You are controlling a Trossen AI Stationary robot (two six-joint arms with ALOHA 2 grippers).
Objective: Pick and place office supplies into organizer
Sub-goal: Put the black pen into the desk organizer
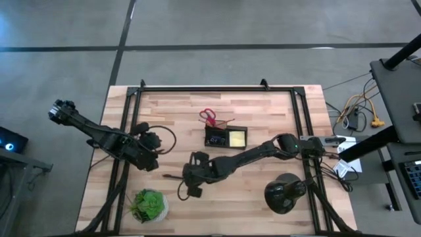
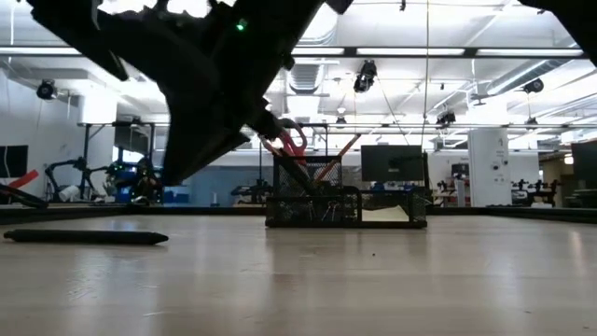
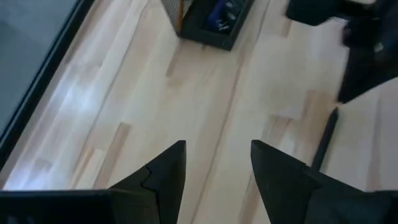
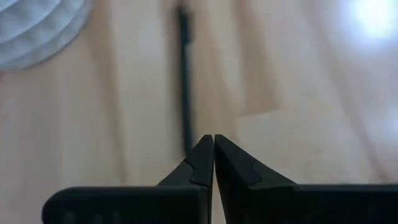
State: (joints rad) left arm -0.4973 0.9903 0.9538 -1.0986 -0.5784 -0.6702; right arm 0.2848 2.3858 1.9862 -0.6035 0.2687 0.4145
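The black mesh organizer (image 1: 225, 137) stands on the table behind its middle; it also shows in the low view (image 2: 345, 203). It holds a yellow note pad (image 1: 237, 138), red-handled scissors (image 1: 208, 117) and an orange pencil (image 2: 341, 152), which stick up out of it. A black pen (image 1: 172, 176) lies flat on the table to the organizer's near left and also shows in the low view (image 2: 89, 237). My right gripper (image 4: 213, 144) is shut and empty, just over the pen's near end (image 4: 188, 140). My left gripper (image 3: 216, 158) is open and empty over bare table, left of the organizer.
A green potted plant (image 1: 148, 205) stands at the near left. A round black domed object (image 1: 284, 191) stands at the near right. A black frame (image 1: 217, 87) runs along the table's far and side edges.
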